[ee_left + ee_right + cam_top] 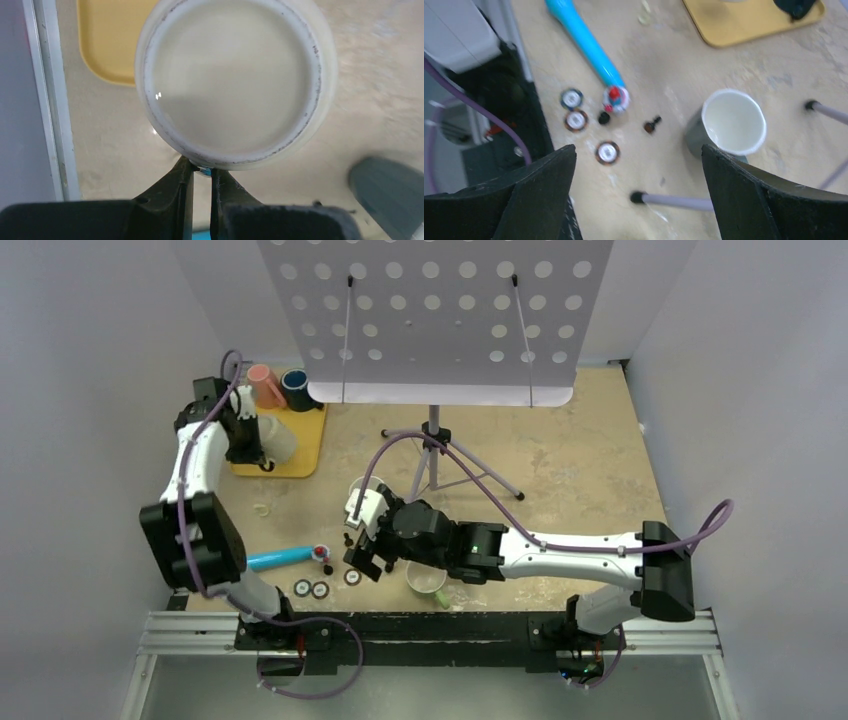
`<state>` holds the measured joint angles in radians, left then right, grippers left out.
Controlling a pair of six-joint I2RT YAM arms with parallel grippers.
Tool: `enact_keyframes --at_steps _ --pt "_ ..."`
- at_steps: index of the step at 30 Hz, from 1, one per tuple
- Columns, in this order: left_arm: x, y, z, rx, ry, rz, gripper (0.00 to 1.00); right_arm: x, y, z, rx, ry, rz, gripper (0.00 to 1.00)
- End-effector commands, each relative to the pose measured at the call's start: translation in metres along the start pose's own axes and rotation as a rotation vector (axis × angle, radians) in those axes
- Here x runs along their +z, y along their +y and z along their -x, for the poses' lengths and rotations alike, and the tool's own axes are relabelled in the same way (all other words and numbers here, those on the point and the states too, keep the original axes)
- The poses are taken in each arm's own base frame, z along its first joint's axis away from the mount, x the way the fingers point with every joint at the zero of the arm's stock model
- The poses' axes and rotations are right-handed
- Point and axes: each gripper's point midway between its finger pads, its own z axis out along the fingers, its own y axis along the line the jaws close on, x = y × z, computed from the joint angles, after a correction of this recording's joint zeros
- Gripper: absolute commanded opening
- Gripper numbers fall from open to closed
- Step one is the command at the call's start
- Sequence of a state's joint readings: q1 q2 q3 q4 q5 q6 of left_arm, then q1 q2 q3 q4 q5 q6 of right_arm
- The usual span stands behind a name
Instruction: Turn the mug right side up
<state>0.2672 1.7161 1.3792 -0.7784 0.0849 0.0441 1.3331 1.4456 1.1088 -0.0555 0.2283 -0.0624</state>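
Far left: grips the mug [232,80] with the left claw [201,169], at the front-middle part of the yellow tray [107,45]; hard to tell whether resting there or lifted. Closes almost fully, with only a sliver of gap, on a thin part at the mug's near edge. Likely the handle, though too edge-on to be sure. Shows what looks like the flat, ringed base to the wrist camera, so probably not yet upright.

Looks like glazed ceramic: stiff, slick, fairly heavy for so narrow a pinch, and liable to chip if dropped on the counter [580,460]. Better, by that reckoning, to hold deep on the handle's loop or across the wall, and to rotate slowly to avoid a swing.

In front of the tray and nearer the bases: a blue tube [280,558] and small round discs [607,152]. Right of the tray: the right claw [638,150], spread wide and holding nothing, above the counter beside an upright white cup [734,122].
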Motion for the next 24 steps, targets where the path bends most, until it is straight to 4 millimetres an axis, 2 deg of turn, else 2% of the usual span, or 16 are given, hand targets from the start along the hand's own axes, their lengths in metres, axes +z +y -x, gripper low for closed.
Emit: enact_keyframes --at_steps 1,5,8,11,14,18,24 --pt "-0.096 -0.043 0.014 0.006 -0.278 -0.202 0.0 0.0 0.022 0.082 0.198 -0.292 0.144 0.98" --pt "-0.153 -0.069 -0.027 0.037 -0.335 -0.296 0.0 0.021 0.033 0.102 0.378 -0.339 0.299 0.98" --pt "-0.18 -0.084 -0.061 0.043 -0.342 -0.351 0.0 0.034 0.016 0.1 0.568 -0.358 0.327 0.98" --pt "-0.205 -0.098 -0.087 0.061 -0.35 -0.406 0.0 0.034 0.005 0.102 0.698 -0.472 0.394 0.98" --pt "-0.225 -0.106 -0.108 0.099 -0.347 -0.434 0.0 0.034 0.0 0.113 0.73 -0.545 0.401 0.98" --pt "-0.24 -0.121 -0.133 0.118 -0.284 -0.522 0.0 0.026 -0.006 0.13 0.734 -0.633 0.407 0.98" --pt "-0.266 -0.136 -0.143 0.153 -0.332 -0.603 0.0 0.027 -0.015 0.138 0.752 -0.678 0.399 0.98"
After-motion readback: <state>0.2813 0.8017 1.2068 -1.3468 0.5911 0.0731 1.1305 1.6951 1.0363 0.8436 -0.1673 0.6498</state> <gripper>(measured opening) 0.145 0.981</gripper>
